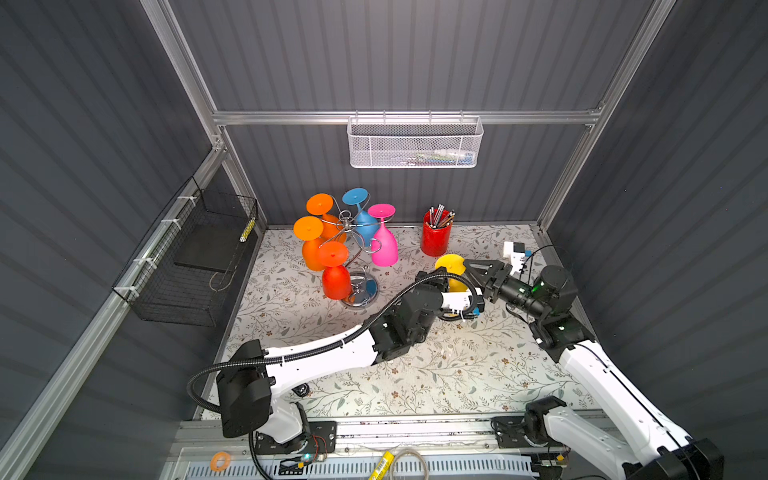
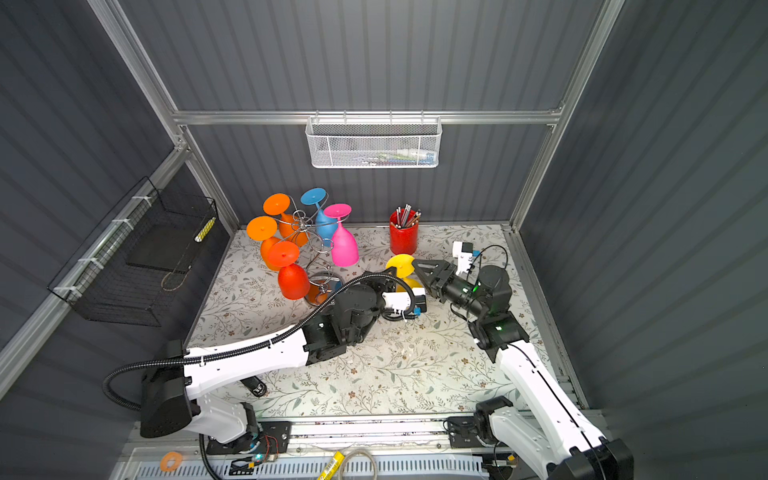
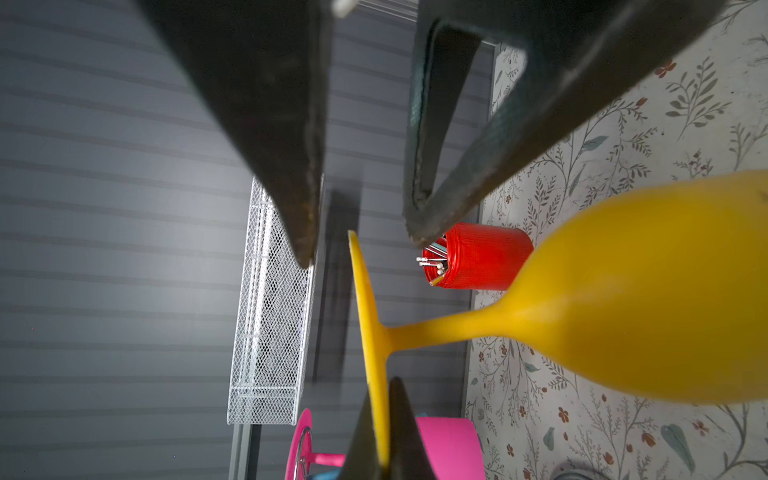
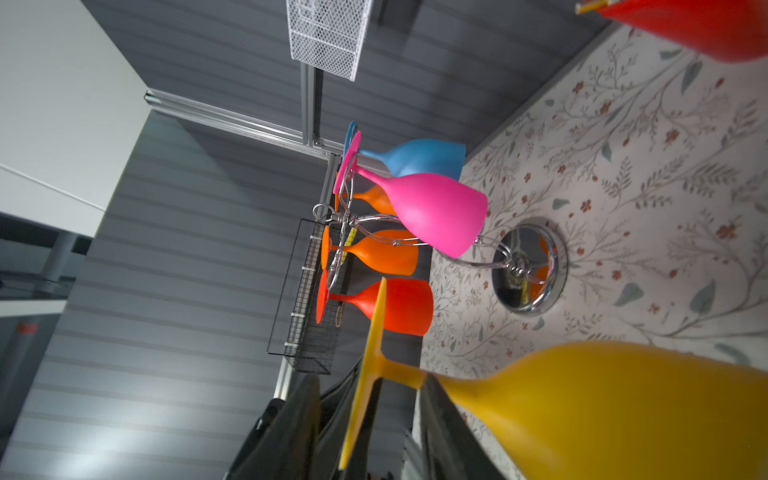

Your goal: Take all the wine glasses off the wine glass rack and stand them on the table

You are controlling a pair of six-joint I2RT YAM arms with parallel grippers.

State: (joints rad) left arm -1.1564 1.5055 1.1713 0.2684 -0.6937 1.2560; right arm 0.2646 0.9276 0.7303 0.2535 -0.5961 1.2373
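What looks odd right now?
Nothing spilled or broken. The yellow wine glass, inverted and off the wine glass rack, is pinched by its foot's edge in the left end effector; right end effector open.

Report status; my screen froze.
Left fingers shut on yellow wine glass foot. Right fingers open, astride it. Glass clear of wine glass rack. Nothing in the way.

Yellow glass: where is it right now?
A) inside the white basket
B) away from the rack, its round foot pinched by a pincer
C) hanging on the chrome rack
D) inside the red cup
B: the yellow glass is apart from the rack, and the left pincer is closed on the edge of its foot.
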